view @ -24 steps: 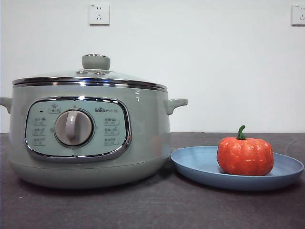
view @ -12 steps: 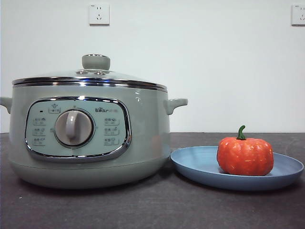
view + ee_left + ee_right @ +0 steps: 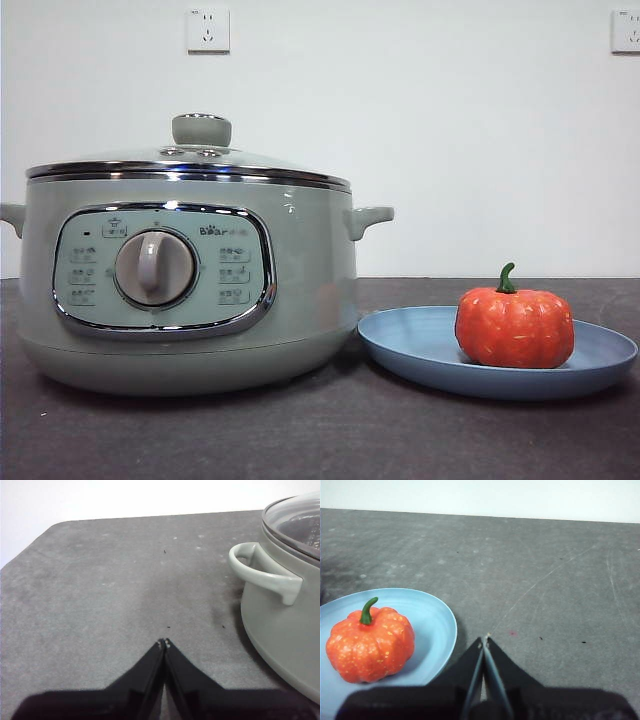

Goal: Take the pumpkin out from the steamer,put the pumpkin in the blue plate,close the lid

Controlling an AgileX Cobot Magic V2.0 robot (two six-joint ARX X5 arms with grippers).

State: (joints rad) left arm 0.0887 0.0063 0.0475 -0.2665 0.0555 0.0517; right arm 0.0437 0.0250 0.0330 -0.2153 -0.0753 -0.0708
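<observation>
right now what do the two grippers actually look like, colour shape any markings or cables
Both look alike. The left gripper and the right gripper each have two matte black jaws, flat and wedge-shaped, tapering to narrow points with small pale specks at the very tips. They widen into a dark body at the picture edge. No cables, labels or markings show, and the front view shows neither arm.

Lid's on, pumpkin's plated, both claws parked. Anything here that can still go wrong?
Little, as far as the views show.
1. The pumpkin sits off-centre on the blue plate, toward the far-from-steamer side; a nudge might roll it over the shallow rim.
2. The right claw, shut, rests beside the plate's edge; a careless retreat might clip it.
3. The left claw, shut, waits near the steamer handle; the lid looks seated, but its far rim is hidden.
</observation>
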